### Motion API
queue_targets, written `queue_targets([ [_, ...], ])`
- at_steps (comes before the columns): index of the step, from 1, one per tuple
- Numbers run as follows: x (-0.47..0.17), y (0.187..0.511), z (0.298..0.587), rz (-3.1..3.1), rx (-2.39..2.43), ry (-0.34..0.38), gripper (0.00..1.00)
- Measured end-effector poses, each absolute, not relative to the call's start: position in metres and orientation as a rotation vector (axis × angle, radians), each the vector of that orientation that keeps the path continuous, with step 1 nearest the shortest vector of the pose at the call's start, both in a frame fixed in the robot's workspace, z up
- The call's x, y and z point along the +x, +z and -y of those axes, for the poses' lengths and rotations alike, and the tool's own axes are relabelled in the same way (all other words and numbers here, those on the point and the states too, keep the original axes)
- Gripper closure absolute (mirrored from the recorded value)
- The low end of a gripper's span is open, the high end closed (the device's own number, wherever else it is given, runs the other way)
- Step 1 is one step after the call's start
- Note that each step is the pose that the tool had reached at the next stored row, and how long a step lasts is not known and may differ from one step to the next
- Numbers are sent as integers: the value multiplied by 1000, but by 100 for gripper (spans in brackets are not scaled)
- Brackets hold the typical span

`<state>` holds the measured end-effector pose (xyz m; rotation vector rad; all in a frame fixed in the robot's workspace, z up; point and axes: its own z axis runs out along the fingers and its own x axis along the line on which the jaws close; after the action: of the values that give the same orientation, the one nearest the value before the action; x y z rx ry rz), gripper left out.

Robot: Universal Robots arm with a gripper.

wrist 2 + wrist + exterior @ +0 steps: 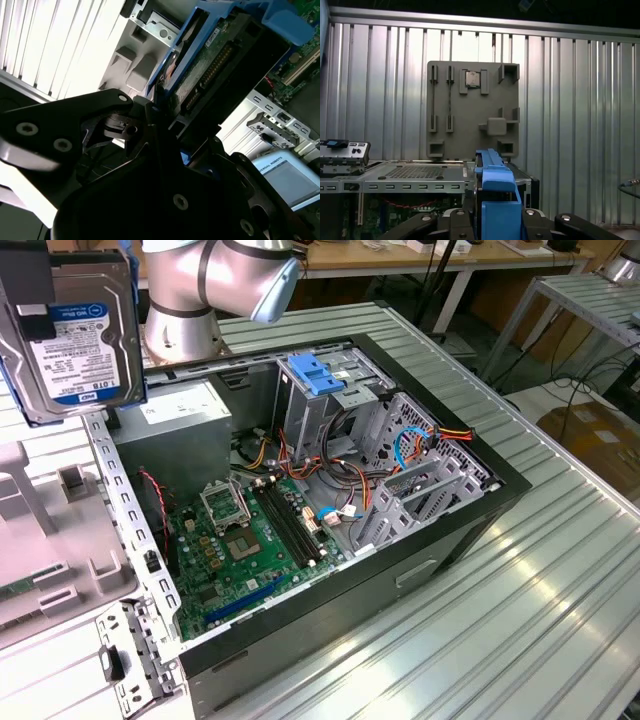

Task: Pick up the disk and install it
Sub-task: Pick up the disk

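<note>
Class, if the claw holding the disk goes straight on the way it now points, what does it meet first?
The claw, shut on the disk, likely meets the grey slotted tray first; depth is unclear.

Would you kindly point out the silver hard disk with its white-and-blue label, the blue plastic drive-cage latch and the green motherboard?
Silver hard disk (70, 355): exterior view, on its white-and-blue label.
Blue plastic drive-cage latch (318, 373): exterior view, middle of the latch.
Green motherboard (200, 552): exterior view, on the board beside the processor socket.
</note>
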<state>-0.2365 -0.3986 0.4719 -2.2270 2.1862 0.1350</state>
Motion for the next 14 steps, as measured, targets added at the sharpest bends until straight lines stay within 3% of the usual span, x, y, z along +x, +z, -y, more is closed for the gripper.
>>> queue_targets([
  [14, -222, 472, 413, -2187, -2227, 136, 64],
])
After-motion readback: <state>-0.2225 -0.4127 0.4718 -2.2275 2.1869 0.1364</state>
